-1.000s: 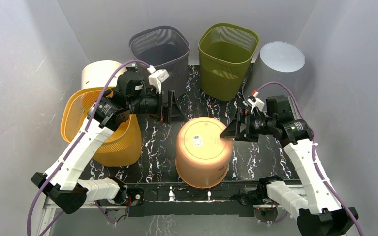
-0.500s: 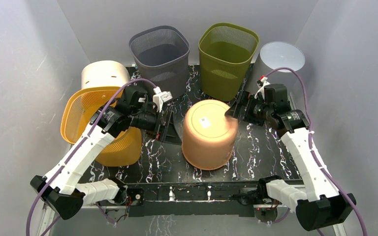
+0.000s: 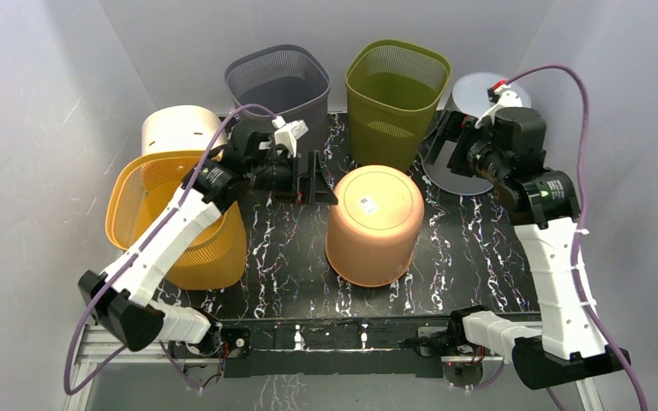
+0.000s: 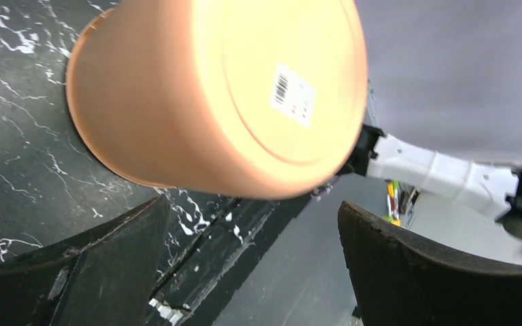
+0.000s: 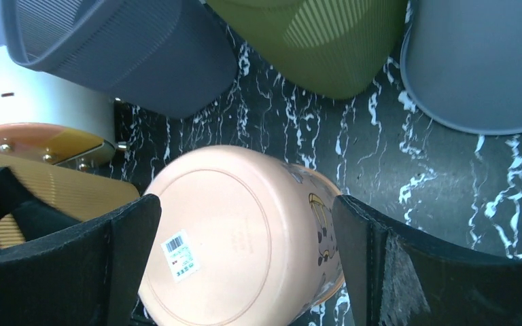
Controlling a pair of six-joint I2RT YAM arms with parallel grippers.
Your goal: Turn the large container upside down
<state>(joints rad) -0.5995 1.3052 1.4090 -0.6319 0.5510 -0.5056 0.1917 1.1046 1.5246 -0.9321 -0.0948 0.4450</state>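
The peach bin [image 3: 373, 224] stands mouth-down mid-tabletop [image 3: 471, 253], barcoded base up — the flip looks done. Left tool [image 3: 317, 178] and right tool [image 3: 444, 141] both gape apart, gripping nothing — the left one still has to push the bin to the right.

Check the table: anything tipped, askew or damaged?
Nothing stands out. The peach container stands rim-down on the table, labelled base up, apparently level; the left gripper and right gripper are open, clear of it.
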